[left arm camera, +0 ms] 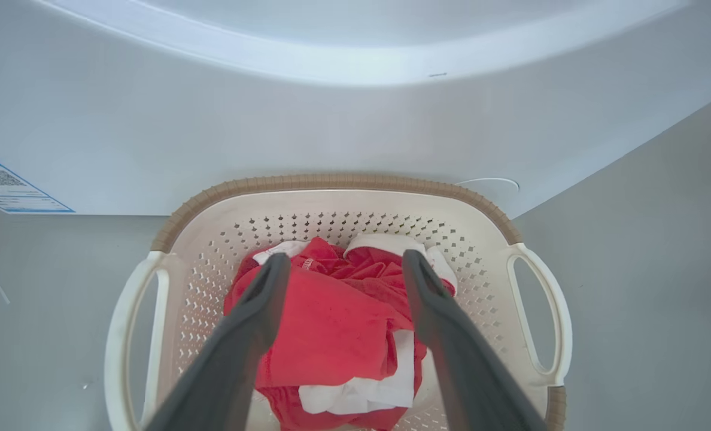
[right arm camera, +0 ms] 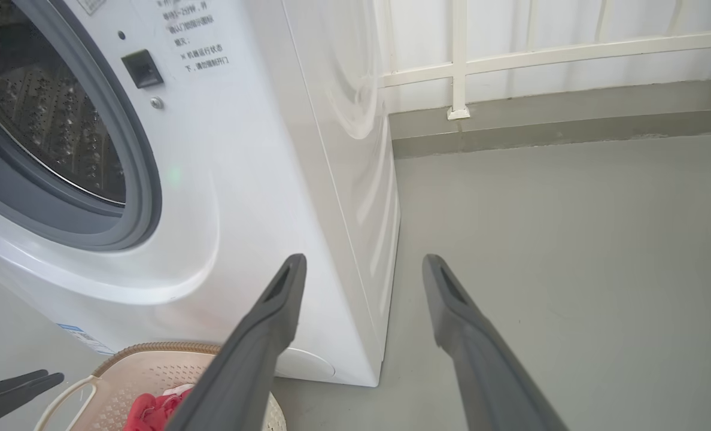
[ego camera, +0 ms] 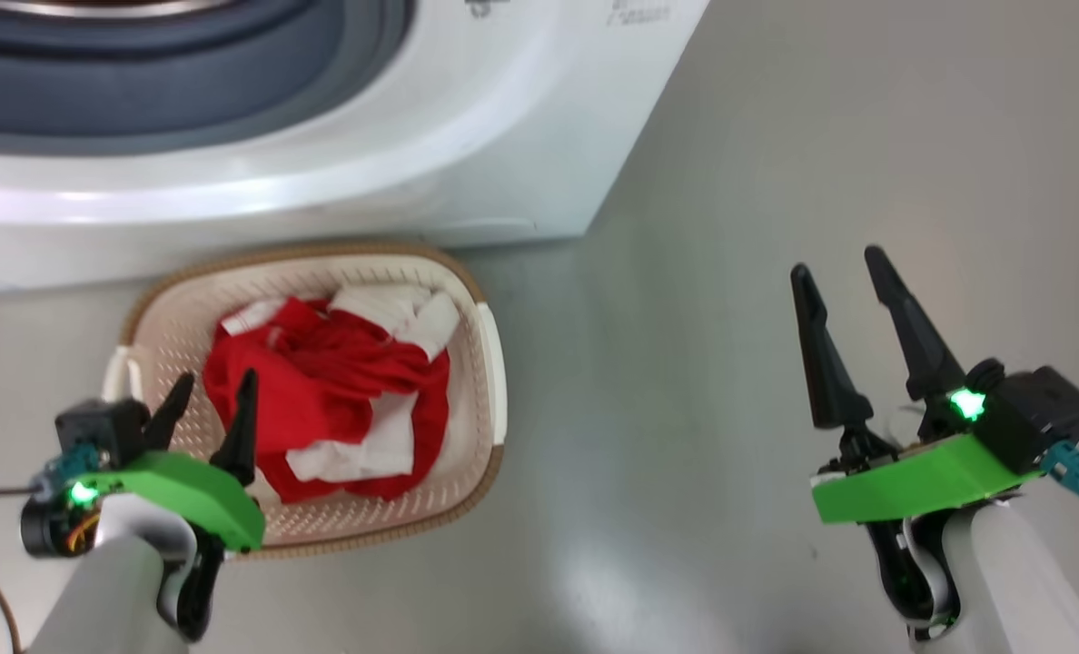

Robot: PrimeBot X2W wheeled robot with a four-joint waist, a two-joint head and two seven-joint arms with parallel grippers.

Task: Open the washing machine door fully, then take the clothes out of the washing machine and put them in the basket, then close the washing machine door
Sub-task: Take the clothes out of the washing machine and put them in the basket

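1. At 8 o'clock in the head view, we are seeing the left gripper (ego camera: pixel 217 377) hanging over the near-left part of the basket (ego camera: pixel 478 363). Its two dark fingers are standing wide apart and gripping nothing. In the left wrist view, the left gripper (left arm camera: pixel 345 257) is straddling the red heap. We cannot tell whether the fingertips are touching the fabric.
2. Just right of that, toward 9 o'clock from the centre of the head view, the basket (left arm camera: pixel 331 180) is sitting on the grey floor (ego camera: pixel 730 381). It is lying just in front of the washing machine (ego camera: pixel 503 136), with its brown rim close to the machine's base.
3. The clothes (ego camera: pixel 321 381) are lying bunched inside the basket, red with white parts, and are covering the middle of its bottom. In the left wrist view the clothes (left arm camera: pixel 331 323) are piling up toward 6 o'clock.
4. From 10 to 12 o'clock in the head view, the washing machine is showing its white front and grey gasket (ego camera: pixel 140 82). In the right wrist view, at 9 to 10 o'clock, we are looking through the gasket ring at the steel drum (right arm camera: pixel 50 120). A blue label sticker (left arm camera: pixel 8 191) is showing at 9 o'clock in the left wrist view.
5. At 4 o'clock in the head view, the right gripper (ego camera: pixel 835 261) is hovering over the floor, well apart from the basket. Its fingers are spread and holding nothing. In the right wrist view the right gripper (right arm camera: pixel 364 258) is pointing at the machine's right corner, with a white railing (right arm camera: pixel 458 60) at 1 o'clock.
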